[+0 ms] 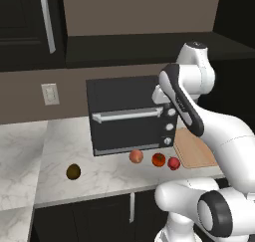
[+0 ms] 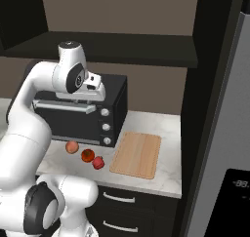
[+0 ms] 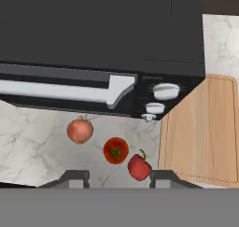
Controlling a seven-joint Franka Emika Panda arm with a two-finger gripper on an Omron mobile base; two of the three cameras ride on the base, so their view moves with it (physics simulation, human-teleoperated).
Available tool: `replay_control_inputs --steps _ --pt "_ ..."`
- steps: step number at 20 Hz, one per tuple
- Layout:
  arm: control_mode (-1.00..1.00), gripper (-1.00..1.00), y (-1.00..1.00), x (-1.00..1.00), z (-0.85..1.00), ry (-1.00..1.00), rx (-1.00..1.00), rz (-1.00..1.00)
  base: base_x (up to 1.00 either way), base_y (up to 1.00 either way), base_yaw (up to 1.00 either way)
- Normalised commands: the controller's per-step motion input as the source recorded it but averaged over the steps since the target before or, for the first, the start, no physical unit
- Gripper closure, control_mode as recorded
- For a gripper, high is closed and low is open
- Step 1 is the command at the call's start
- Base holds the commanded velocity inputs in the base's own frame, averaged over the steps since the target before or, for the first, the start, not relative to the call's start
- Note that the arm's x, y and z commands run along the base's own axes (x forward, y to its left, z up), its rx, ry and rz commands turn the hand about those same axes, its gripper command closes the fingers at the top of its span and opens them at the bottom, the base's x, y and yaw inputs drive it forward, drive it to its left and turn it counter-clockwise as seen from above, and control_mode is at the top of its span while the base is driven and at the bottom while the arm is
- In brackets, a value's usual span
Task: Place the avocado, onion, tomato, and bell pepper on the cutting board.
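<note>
Hand view looks down past the empty, open gripper (image 3: 118, 177) at the onion (image 3: 80, 130), tomato (image 3: 115, 150) and pepper (image 3: 139, 167) lined up on the counter (image 3: 32, 137), pepper nearest, just beside the bare board (image 3: 200, 128); the avocado (image 1: 73, 172) lies well apart.

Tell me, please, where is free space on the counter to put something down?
The cutting board is bare. Open marble lies between the avocado and the onion. It is crowded where onion, tomato and bell pepper cluster between the toaster oven and the board.
</note>
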Motion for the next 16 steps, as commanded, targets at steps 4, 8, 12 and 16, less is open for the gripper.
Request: replay_control_inputs --steps 4,8,12,16 --pt "-1.00 -1.00 0.04 -0.13 -0.01 -0.05 -0.02 0.00 0.00 0.00 0.00" --pt "-1.00 -1.00 0.27 -0.24 -0.14 0.03 0.00 0.00 0.00 0.00 0.00" --pt "-1.00 -1.00 0.57 -0.12 -0.17 0.04 -0.01 0.01 0.00 0.00 0.00" --pt "-1.00 -1.00 0.76 -0.10 -0.18 0.06 -0.01 0.05 0.00 0.00 0.00"
